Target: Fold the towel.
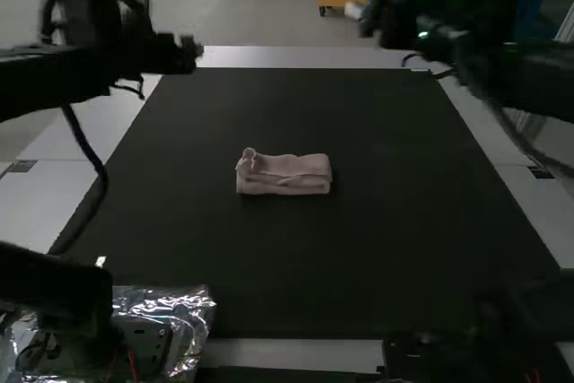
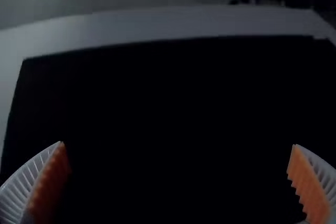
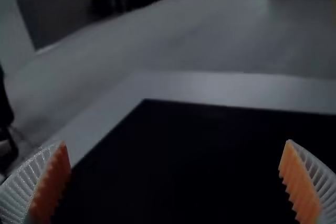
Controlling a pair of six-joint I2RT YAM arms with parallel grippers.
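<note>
Pink towel [image 1: 285,175] sits folded into a compact bundle mid-mat [image 1: 296,266], one corner poking up. I have left gripper [image 2: 178,144] and right gripper [image 3: 176,141] empty, fingers spread, well apart from it, presumably because folding is essentially finished.

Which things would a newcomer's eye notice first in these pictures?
A pale pink folded towel comes first, near the black mat's middle. Next come crumpled silver foil at the high view's lower left and, in the wrist views, orange pads on the open left gripper and right gripper.
</note>
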